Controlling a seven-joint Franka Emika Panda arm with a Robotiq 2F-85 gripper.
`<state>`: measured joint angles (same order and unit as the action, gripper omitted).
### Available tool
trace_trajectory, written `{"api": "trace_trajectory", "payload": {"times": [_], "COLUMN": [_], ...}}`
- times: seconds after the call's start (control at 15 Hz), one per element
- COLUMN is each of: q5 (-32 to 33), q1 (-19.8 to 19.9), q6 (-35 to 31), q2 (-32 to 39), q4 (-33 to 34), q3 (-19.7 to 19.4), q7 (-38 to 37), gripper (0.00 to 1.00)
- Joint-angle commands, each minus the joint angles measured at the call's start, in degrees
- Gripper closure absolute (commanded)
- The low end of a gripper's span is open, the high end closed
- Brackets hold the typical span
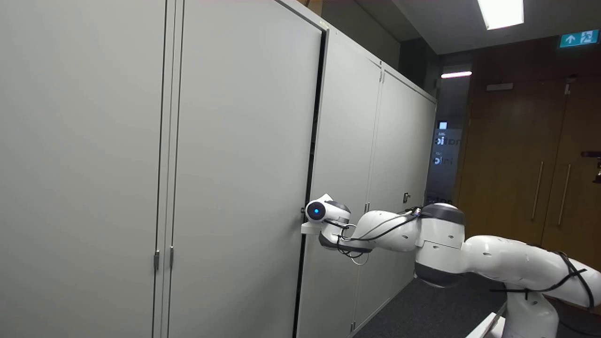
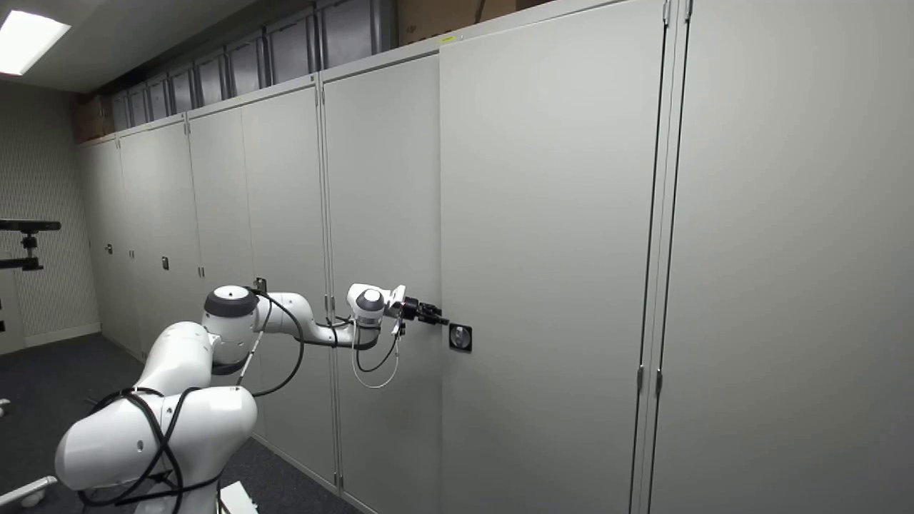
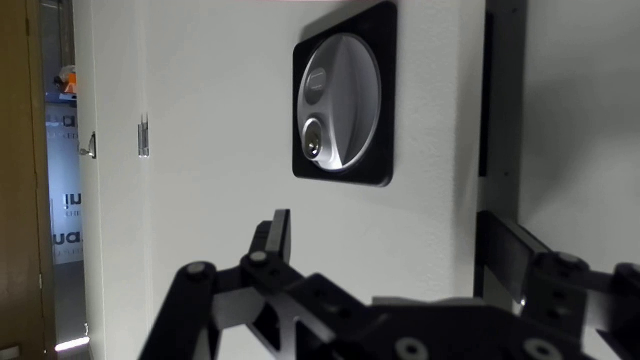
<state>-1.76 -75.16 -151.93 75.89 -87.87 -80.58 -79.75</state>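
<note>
Cabinet door (image 3: 215, 200) is mid-row, slightly ajar. In wrist view its free edge sits between the gripper (image 3: 385, 225) fingers. Fingers spread wide, nothing clamped: one finger (image 3: 280, 235) in front of door face, the other finger (image 3: 505, 257) out by the dark gap (image 3: 505, 115) past the edge. Can't tell if that tip is inside the gap, or touching the edge.

That's main risk IMO. If tip's short of the gap, closing prob nips a shallow bit or nothing → slips off. If too deep or off-angle, could jam vs inner side of edge.

Latch (image 3: 345, 100) (knob on black plate) is on same door, near the fingers, above them in wrist view. Drift that way → could snag knob/lock cyl.

Door's hinged, so edge moves on an arc; straight motion w/ fixed wrist angle would prob twist any grip & side-load fingers.

Neighbouring door (image 3: 580, 130) is just past the gap: outer finger could scrape it if pos is off.

Further out: arm (image 2: 228, 335) reaches along the cabinets, cables (image 2: 373, 387) loop below wrist. Either could foul the door if it swung wide.
</note>
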Motion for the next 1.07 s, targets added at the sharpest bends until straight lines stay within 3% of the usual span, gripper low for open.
{"api": "trace_trajectory", "payload": {"times": [0.0, 1.0], "q5": [2.68, 4.93], "q1": [-0.13, -3.46], "q6": [2.24, 3.49], "q2": [-1.17, -3.38], "q4": [0.07, -4.65], "q3": [-0.07, 0.42], "q7": [-0.58, 1.19], "gripper": [0.0, 0.0]}}
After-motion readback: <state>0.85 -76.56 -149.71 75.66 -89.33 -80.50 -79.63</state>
